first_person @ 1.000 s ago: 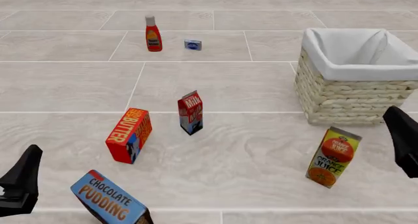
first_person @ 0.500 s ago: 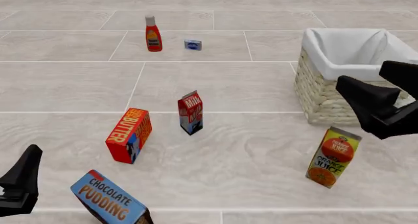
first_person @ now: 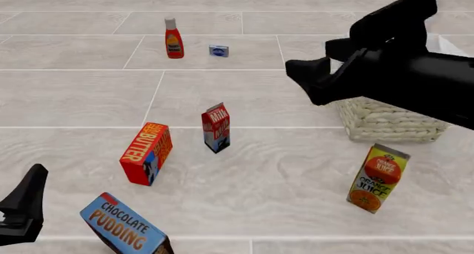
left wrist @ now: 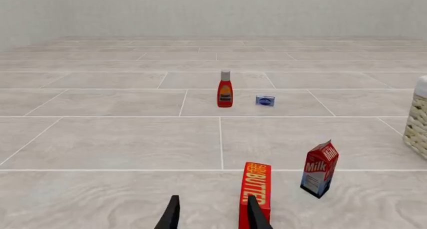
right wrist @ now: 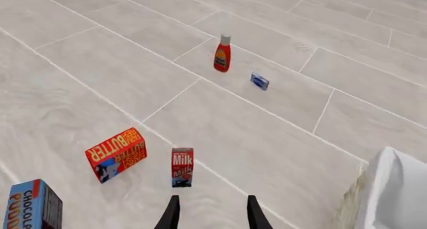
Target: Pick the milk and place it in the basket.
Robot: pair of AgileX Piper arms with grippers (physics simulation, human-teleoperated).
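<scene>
The right arm is sweeping in fast — a second ago it was only a dark sliver at the right edge of the table, half a second ago it was crossing in front of the basket (first_person: 385, 123), and now it is looming high over the middle right, its bulk covering most of the basket's rim in the front view. The right gripper (right wrist: 209, 212) is carrying nothing; its fingers are standing apart, and its wrist camera is now looking obliquely down across the table at the milk (first_person: 216, 127), which is lining up just ahead of the gap between them. The milk itself is not budging: it is standing upright near the table's centre, well apart from the basket toward the right edge and just beside the butter (first_person: 146, 153), which is leaning nearer the left. The left gripper (left wrist: 211, 214) is idling low at the near left corner, fingers apart and empty, unchanged across the second. The juice (first_person: 378, 177), the pudding (first_person: 122, 225), the ketchup (first_person: 173, 38) and the little blue tin (first_person: 218, 51) toward the far edge are all keeping their places. So the reach is looking well begun — the right arm is, by my reading, the one going for the carton, with descent, grasp and carry still to come.
</scene>
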